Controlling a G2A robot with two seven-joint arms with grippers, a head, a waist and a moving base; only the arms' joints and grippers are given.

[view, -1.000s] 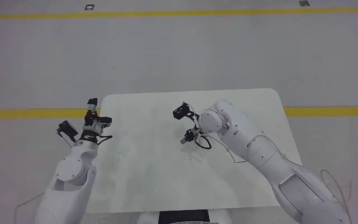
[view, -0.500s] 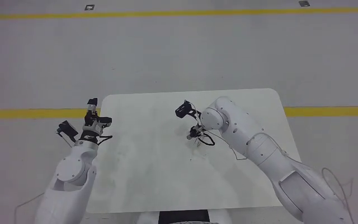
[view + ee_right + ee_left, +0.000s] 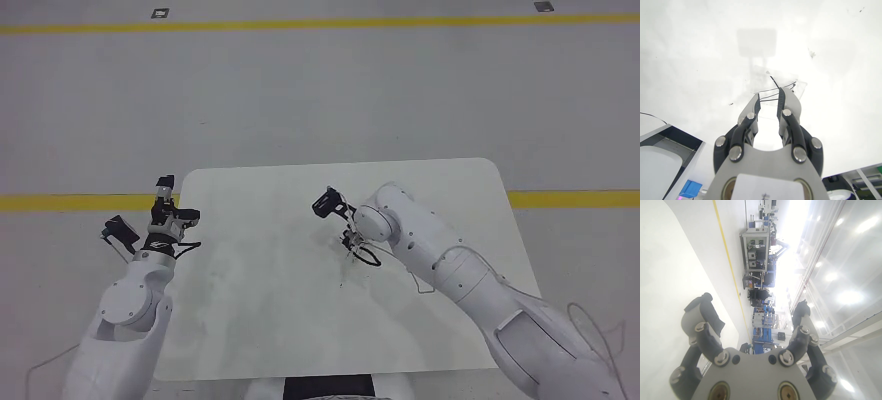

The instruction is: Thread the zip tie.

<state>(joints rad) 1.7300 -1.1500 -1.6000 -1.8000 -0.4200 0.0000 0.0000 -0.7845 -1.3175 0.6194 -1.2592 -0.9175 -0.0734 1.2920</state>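
Thin black zip ties (image 3: 774, 81) lie on a clear plastic sheet (image 3: 800, 89) on the white table (image 3: 260, 300). My right gripper (image 3: 769, 91) hangs just above them, open by a narrow gap, and two of the black strands cross between its fingers (image 3: 780, 96). In the top view this gripper (image 3: 347, 243) is over the middle of the table. My left gripper (image 3: 165, 200) is at the table's left edge. Its wrist view shows that gripper (image 3: 753, 299) wide open with nothing in it, pointing away over the edge.
Small dark specks (image 3: 731, 104) and a white scrap (image 3: 812, 54) lie on the table near the sheet. A thin black cable loop (image 3: 366, 255) hangs from the right arm beside its gripper. Yellow floor lines (image 3: 60, 202) run past the table.
My right gripper has shifted a little to the right and farther over the table, its wrist turning. The left arm has not moved.
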